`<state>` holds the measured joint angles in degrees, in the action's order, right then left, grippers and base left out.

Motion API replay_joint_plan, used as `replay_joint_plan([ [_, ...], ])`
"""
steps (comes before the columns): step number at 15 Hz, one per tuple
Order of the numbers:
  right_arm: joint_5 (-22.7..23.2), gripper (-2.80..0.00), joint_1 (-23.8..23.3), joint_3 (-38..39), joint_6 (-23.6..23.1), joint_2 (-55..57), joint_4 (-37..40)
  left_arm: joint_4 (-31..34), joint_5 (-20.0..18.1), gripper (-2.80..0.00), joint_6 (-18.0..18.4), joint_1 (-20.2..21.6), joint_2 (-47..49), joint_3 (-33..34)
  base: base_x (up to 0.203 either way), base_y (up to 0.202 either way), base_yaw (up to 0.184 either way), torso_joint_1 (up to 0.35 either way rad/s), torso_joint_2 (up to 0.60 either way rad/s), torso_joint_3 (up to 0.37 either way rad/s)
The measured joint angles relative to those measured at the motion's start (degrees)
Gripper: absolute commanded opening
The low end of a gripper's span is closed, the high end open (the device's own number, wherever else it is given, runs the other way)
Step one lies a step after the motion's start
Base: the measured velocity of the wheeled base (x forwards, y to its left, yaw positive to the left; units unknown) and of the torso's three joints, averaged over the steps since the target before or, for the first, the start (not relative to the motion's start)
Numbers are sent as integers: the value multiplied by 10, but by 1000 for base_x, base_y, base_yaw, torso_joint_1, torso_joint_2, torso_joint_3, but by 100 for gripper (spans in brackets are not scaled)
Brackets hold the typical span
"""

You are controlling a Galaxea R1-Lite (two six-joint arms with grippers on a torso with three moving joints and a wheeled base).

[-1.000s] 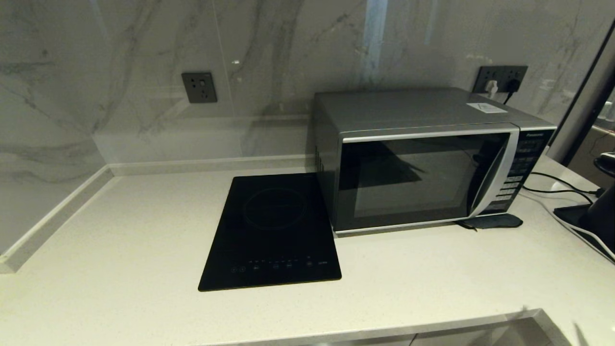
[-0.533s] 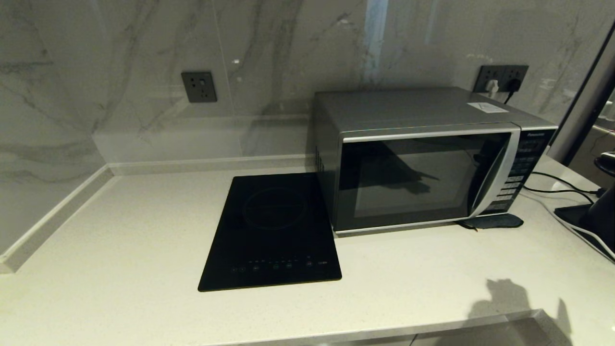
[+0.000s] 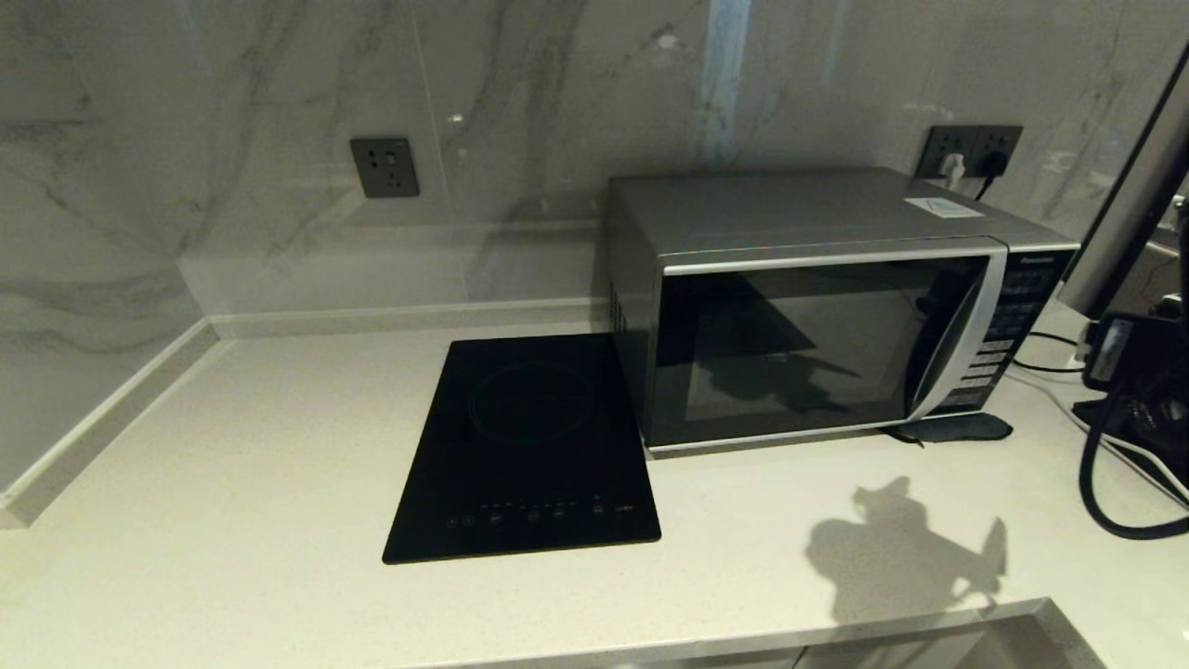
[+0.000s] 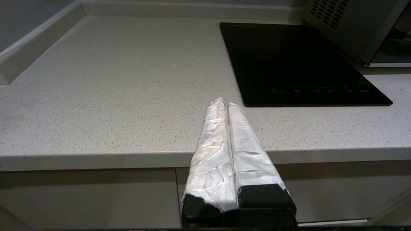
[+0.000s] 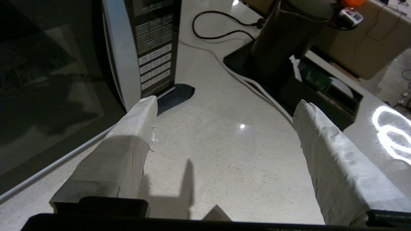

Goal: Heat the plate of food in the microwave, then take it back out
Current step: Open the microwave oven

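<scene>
Right wrist view, microwave (image 5: 64, 80) beside (spread) right pincer (image 5: 224, 112)

Glossy dark-glass microwave (image 3: 827, 307) door; speckled stone-look countertop (image 3: 232, 446).

Head cam looks down and forward at the counter (image 3: 232, 483), hob (image 3: 525, 446) and microwave (image 3: 817, 307). Left wrist sits low off the counter edge facing the hob; right wrist hovers close by the microwave's button panel (image 5: 154, 48).
</scene>
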<state>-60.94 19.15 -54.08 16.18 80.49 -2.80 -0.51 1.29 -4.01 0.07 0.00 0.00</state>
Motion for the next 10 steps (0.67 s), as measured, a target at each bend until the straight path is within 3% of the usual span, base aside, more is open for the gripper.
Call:
replay_joint_plan([
  [5, 6, 0, 2, -6, 62, 80, -7, 0, 0, -280, 0, 0, 0, 0, 0, 0, 0, 0, 0, 0],
  [10, 17, 0, 1, -61, 84, 158, -6, 0, 0, -280, 0, 0, 0, 0, 0, 0, 0, 0, 0, 0],
])
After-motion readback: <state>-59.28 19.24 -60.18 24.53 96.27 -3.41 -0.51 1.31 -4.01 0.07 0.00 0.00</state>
